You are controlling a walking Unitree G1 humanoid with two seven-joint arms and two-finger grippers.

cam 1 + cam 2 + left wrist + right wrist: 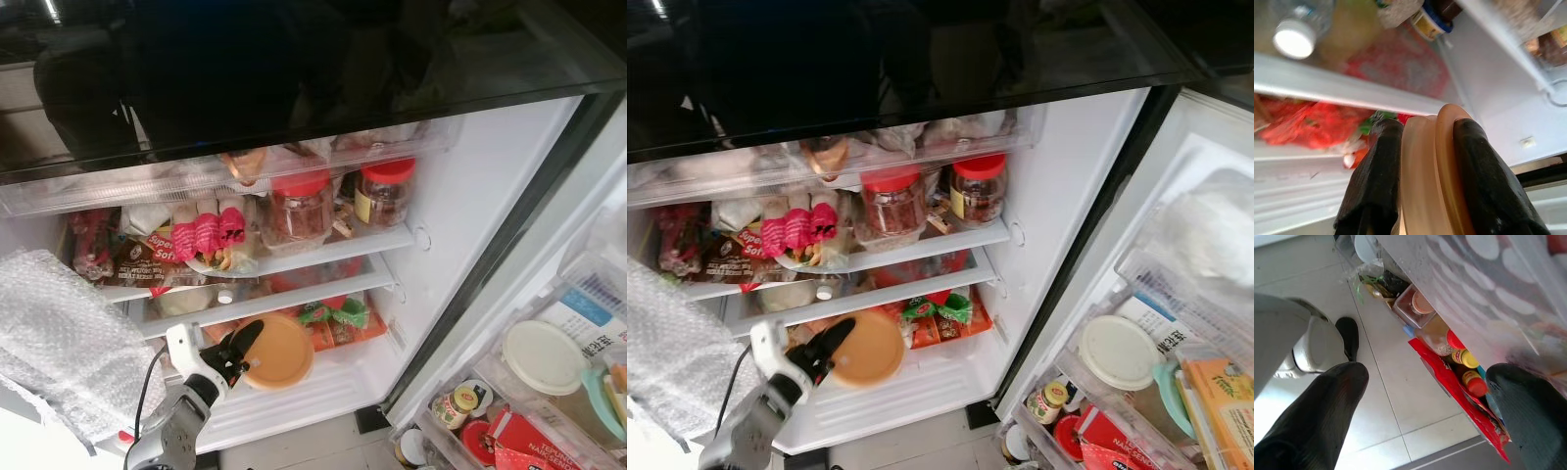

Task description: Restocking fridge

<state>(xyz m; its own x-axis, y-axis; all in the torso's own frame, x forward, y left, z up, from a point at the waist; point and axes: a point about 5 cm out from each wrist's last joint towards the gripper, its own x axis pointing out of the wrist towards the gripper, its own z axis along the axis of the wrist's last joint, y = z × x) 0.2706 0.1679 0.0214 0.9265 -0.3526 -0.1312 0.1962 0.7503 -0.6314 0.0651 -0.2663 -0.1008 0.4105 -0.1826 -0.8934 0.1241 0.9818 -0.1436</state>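
My left gripper (239,354) is shut on a round tan lidded container (276,352), held on edge in front of the fridge's lower shelf (294,397). In the left wrist view the two black fingers (1376,186) clamp the container (1426,181) on both sides. The container hangs just before the red and green packets (338,321) on that shelf. My right gripper (1425,421) hangs open low beside the door, over the tiled floor (1386,396).
Two red-lidded jars (299,206) and wrapped food stand on the upper shelf (323,253). The open door's bins (549,392) at right hold a white lid, small jars and packets. Bubble wrap (59,343) lies at left. A bottle (1295,34) lies on the middle shelf.
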